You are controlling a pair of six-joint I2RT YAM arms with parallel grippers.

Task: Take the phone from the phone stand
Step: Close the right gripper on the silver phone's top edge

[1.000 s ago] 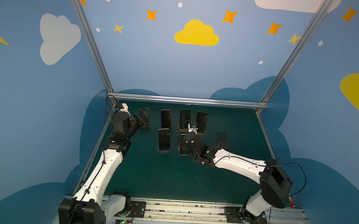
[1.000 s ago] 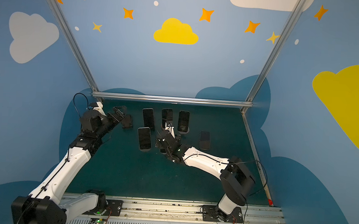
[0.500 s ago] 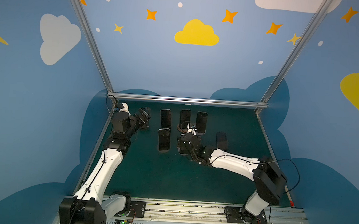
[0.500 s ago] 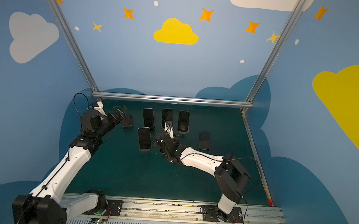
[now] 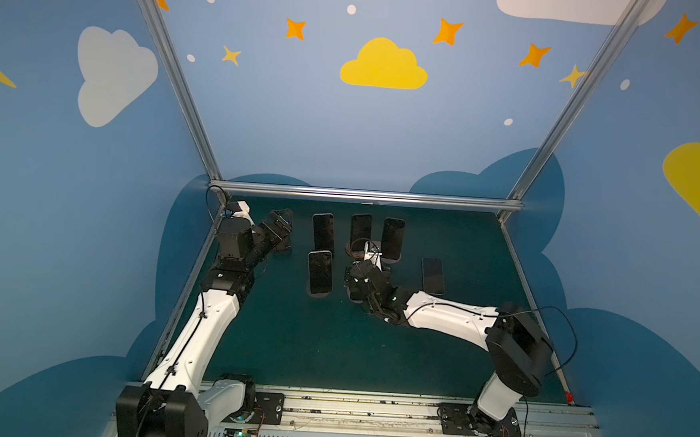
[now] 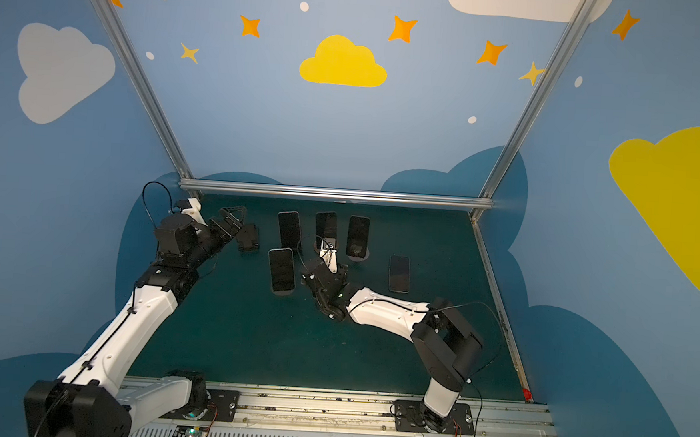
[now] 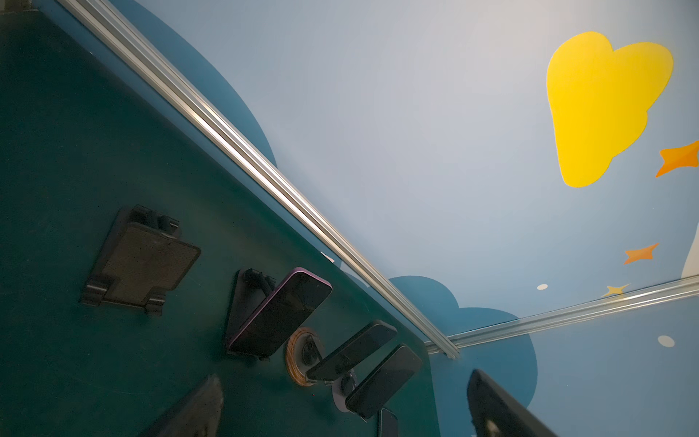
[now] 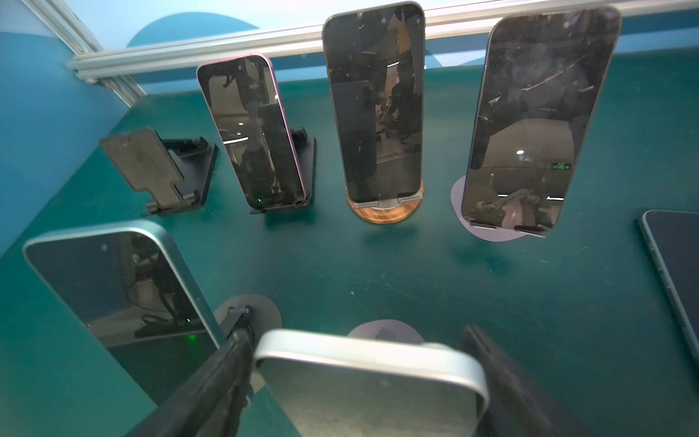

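My right end effector (image 8: 359, 325) straddles the silver phone (image 8: 370, 389), which is on its stand (image 8: 386, 331) at the middle of the counter (image 8: 416, 283), 3 o'clock from the pale-blue phone (image 8: 113, 291). I can't tell whether it pinches yet. I'd squeeze both edges squarely, then lift along the lean.

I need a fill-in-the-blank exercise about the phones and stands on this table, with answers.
1. The leftmost back-row stand holds ___ phone.
2. The phone lying flat is on the ___ arm's side.
3. The right hand straddles a silver phone in the ___ row.
4. The round stand under the middle back phone is made of ___.
Answers: no; right; front; wood.
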